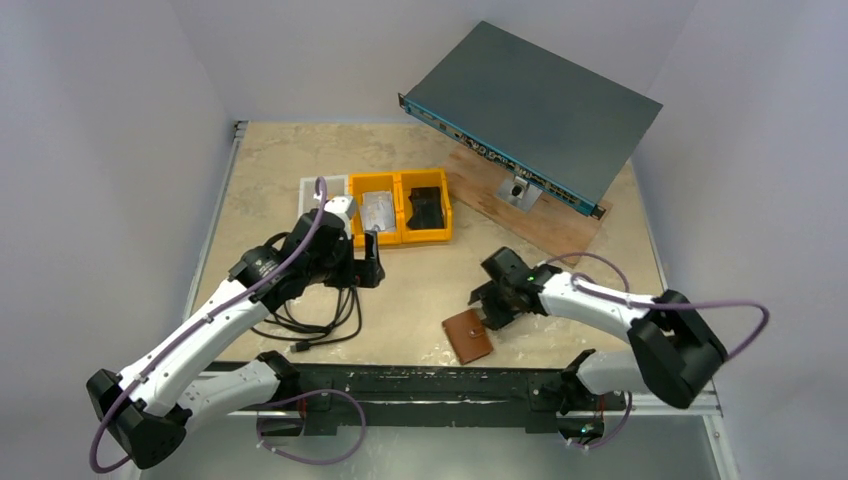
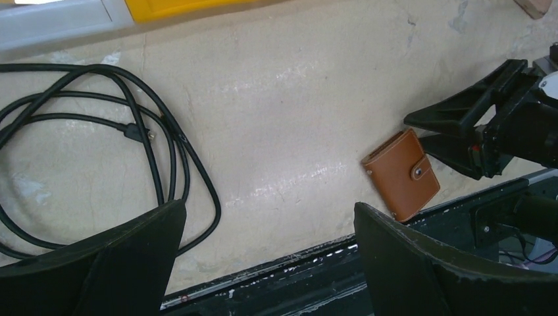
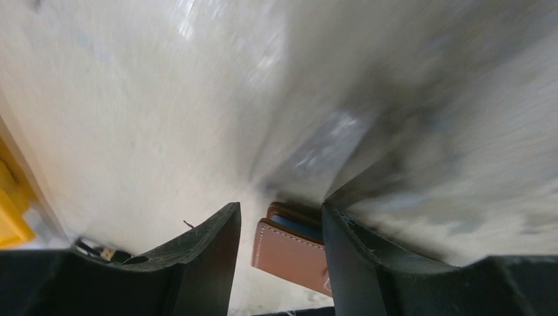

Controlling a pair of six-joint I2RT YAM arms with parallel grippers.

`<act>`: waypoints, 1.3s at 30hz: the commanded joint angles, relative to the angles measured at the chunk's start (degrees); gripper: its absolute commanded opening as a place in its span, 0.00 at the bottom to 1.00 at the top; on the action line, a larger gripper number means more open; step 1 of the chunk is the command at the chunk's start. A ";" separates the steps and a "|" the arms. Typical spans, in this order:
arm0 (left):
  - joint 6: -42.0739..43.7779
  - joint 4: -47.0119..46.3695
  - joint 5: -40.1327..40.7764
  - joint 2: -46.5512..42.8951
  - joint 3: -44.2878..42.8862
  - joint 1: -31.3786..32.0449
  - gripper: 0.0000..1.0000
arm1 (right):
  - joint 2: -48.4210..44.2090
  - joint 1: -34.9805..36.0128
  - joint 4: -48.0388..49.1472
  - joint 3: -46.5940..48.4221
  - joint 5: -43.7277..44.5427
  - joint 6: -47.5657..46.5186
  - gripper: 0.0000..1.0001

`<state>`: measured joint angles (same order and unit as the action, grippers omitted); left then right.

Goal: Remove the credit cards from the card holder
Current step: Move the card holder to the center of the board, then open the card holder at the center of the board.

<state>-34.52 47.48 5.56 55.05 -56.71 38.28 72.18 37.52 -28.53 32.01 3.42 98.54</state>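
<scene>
The card holder (image 1: 468, 336) is a closed brown wallet with a snap tab, lying flat near the table's front edge. It also shows in the left wrist view (image 2: 401, 174) and the right wrist view (image 3: 289, 253), where a blue lining peeks from its edge. The credit cards are hidden. My right gripper (image 1: 487, 300) (image 2: 414, 130) (image 3: 279, 207) hovers just behind the card holder, jaws half apart and holding nothing. My left gripper (image 1: 370, 268) (image 2: 270, 205) stands wide open over bare table, well left of the card holder.
A coiled black cable (image 1: 310, 320) (image 2: 131, 131) lies left of centre. Behind are two yellow bins (image 1: 400, 235), one with a flat grey thing, one with a chunky black object (image 1: 425, 208), and a white bin (image 1: 322, 186). A network switch (image 1: 530, 110) leans on a wooden board (image 1: 520, 215).
</scene>
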 commanded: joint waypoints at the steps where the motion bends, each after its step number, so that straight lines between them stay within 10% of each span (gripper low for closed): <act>1: -1.98 -2.47 -3.16 1.44 1.54 -0.18 0.99 | 7.63 6.22 0.16 7.29 3.69 6.38 0.49; 14: -7.17 -11.14 -11.87 3.25 11.14 0.02 0.95 | -4.67 7.97 -8.66 10.25 16.75 -27.57 0.65; 21: -12.51 -16.97 -12.10 6.31 17.46 5.91 0.93 | -9.16 16.13 -8.67 10.69 18.77 -41.78 0.37; 39: -27.22 -20.50 -7.35 0.73 26.68 11.60 0.89 | 2.70 34.02 -3.50 10.29 26.96 -42.81 0.36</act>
<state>-57.65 29.23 -3.79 57.06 -31.73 49.23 72.73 68.25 -31.97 39.97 25.67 53.93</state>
